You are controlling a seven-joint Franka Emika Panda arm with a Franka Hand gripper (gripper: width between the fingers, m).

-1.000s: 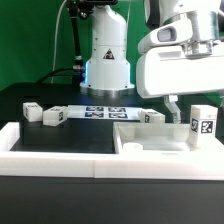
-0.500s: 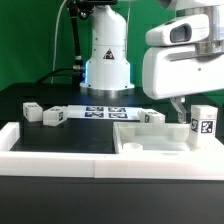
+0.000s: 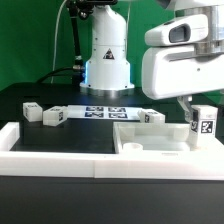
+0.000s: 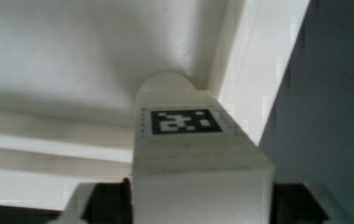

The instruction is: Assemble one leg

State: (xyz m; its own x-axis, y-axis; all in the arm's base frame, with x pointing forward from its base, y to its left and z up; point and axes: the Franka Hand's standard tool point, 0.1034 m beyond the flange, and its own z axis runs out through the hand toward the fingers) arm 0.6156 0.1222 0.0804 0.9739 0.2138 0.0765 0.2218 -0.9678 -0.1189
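looming at the exterior view's right is the arm's bulky white gripper [image 3: 190,108], far bigger than anything it works on, with the arm's base [image 3: 106,62] behind it. below lies the large flat white plate [image 3: 165,135], and a low white wall [image 3: 60,150] runs along the near side. the marker board [image 3: 105,111] lies flat farther back, well apart.

the leg [image 3: 204,122] stands upright on the plate's corner at the exterior view's right, tag facing out. in the wrist view the dark fingers [image 4: 103,205] flank it closely on both sides; whether they press on it or leave a gap i cannot tell. it looks like light, stiff plastic, smooth and easy to tip, so a square hold on two opposite flat faces near the top seems best.

smaller things sit clear of it: a third block [image 3: 150,116] just behind the plate, and a tagged block [image 3: 52,116] with a second block [image 3: 30,110] far off at the exterior view's left. nothing looks to be in the way.
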